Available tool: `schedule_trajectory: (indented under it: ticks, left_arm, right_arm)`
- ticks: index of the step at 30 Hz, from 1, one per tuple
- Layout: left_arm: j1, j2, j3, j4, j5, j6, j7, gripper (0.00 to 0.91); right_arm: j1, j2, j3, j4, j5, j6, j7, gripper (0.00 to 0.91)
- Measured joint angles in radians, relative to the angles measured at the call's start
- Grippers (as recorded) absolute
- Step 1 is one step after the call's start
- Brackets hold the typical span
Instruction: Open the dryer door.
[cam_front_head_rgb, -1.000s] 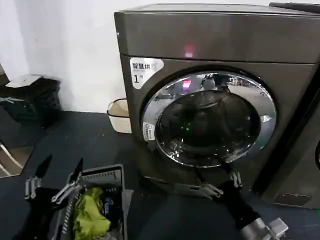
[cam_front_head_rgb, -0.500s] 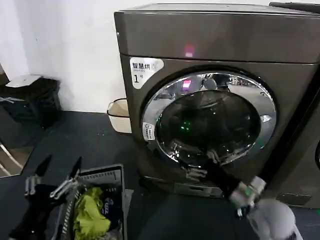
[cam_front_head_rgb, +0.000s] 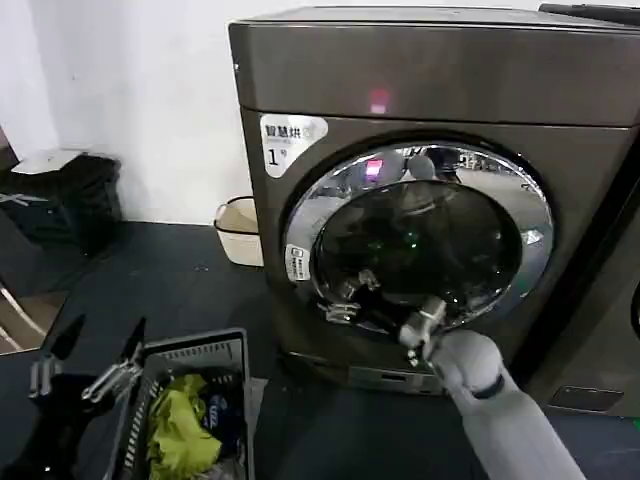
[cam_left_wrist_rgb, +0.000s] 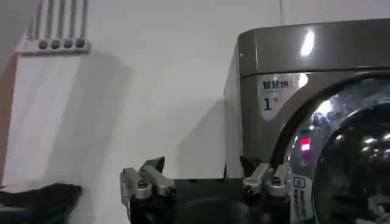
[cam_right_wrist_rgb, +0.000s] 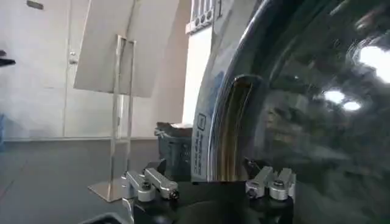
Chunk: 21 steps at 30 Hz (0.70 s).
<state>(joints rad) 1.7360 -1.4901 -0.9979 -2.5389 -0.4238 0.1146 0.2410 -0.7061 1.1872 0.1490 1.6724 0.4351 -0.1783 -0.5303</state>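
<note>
Dryer door (cam_front_head_rgb: 420, 240): heavy, slick chrome, closed. My right gripper (cam_front_head_rgb: 348, 297) open, empty, at lower-left rim; grip recessed handle (cam_right_wrist_rgb: 234, 125).

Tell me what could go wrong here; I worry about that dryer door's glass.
The right gripper is open at the lower left of the dryer door, which looks shut. Its fingers may slide off the smooth chrome ring or scrape the tinted glass. The left gripper hangs open beside the laundry basket.
</note>
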Motion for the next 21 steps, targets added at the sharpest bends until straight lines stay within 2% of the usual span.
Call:
schedule_trajectory:
  ticks: [9, 16, 21]
  left_arm:
    - [0.019, -0.008, -0.016, -0.020, -0.003, 0.003, -0.011, 0.907]
    - [0.019, -0.002, -0.014, -0.015, 0.019, 0.010, -0.025, 0.907]
    - [0.017, 0.001, -0.019, -0.016, 0.019, 0.010, -0.048, 0.907]
  right_arm:
    - [0.063, 0.029, -0.055, -0.066, 0.013, 0.003, -0.009, 0.907]
    - [0.086, 0.014, -0.060, -0.094, 0.078, 0.010, -0.052, 0.907]
    - [0.086, -0.005, -0.066, -0.089, 0.093, 0.020, -0.103, 0.907]
